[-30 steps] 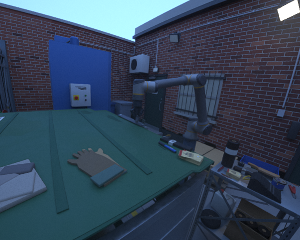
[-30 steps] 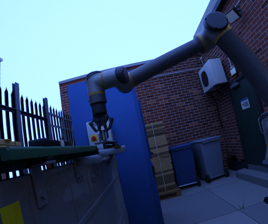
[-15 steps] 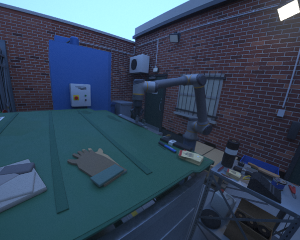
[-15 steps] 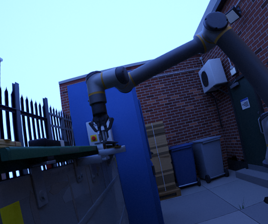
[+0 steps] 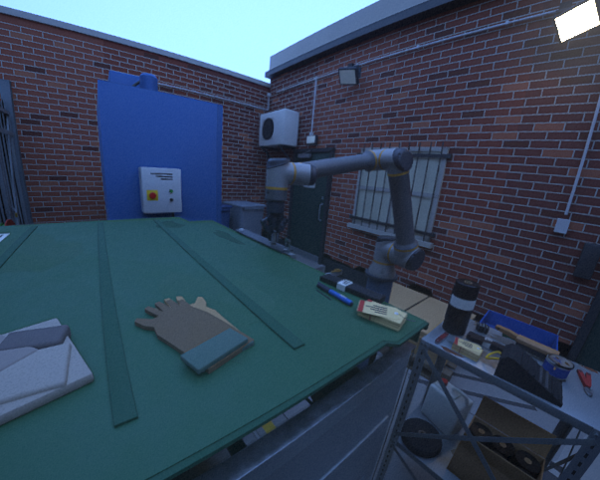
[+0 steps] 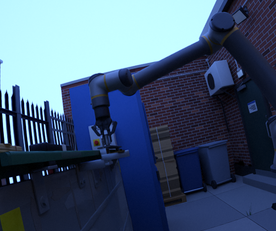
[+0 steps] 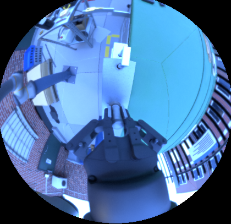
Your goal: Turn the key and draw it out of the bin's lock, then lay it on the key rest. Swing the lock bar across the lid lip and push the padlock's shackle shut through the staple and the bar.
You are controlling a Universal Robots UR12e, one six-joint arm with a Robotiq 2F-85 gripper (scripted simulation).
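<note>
The key [image 7: 116, 120] shows only as a pale cylindrical head, and I grip it in my closed gripper [image 7: 117, 124], which points straight down at the far edge of the green bin lid [image 5: 160, 310]. Below it a grey ledge [image 7: 117, 83] runs out from the lid's edge. At the ledge's far end stands a white block with a pin [image 7: 122, 54]. From the second side camera my gripper [image 6: 106, 141] is just above the pale ledge [image 6: 114, 154] at the lid's corner. The lock, the bar and the padlock are hidden.
The lid's edge [image 6: 58, 155] lies right beside the gripper, with the bin's grey wall [image 6: 58, 194] below. A blue cabinet [image 6: 133, 154] stands close behind. On the lid lie a glove [image 5: 194, 325], a pen [image 5: 336, 294] and a small box [image 5: 381, 313]. A tool trolley [image 5: 506, 372] stands off the corner.
</note>
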